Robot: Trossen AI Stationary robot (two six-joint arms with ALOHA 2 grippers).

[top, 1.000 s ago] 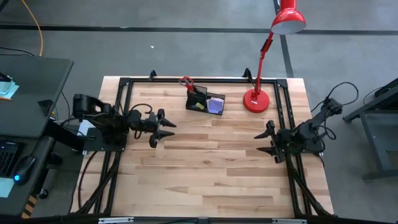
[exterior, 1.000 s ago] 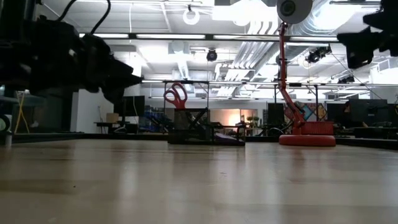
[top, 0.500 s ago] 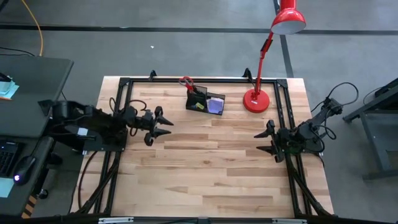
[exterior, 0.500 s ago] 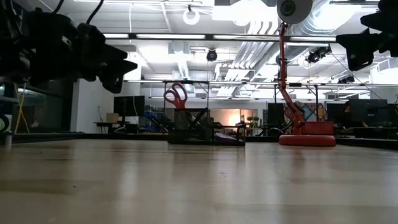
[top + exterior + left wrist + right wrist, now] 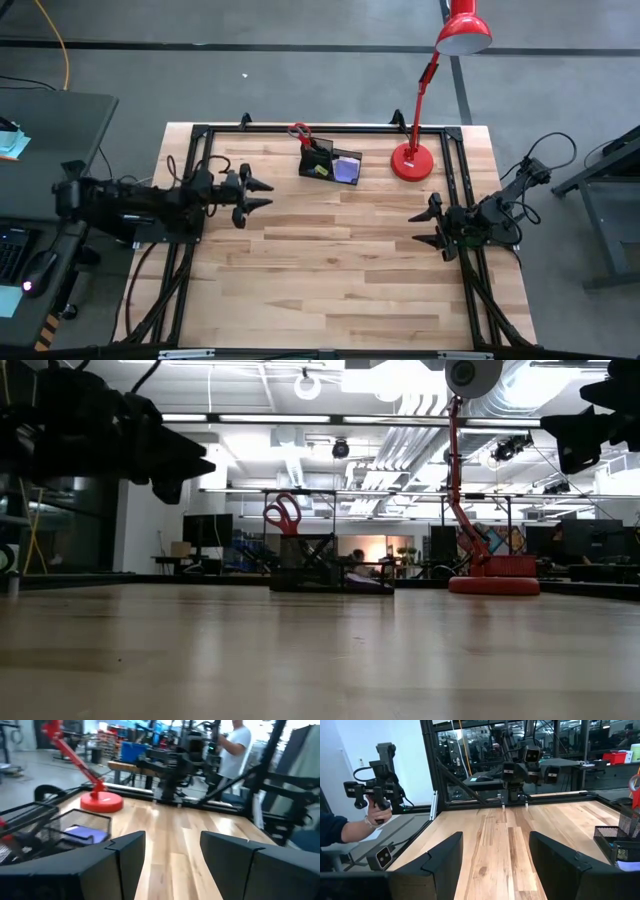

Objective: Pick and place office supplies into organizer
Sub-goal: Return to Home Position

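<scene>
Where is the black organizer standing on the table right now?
In the high view the organizer stands near the table's far edge, just left of the red lamp base.

Black organizer [image 5: 352,155] holds red-handled scissors [image 5: 299,131] upright in its cup, purple note pad [image 5: 347,171] in its tray.

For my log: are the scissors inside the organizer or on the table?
Inside: the scissors stand in the organizer's taller part, red handles sticking out above it.
</scene>
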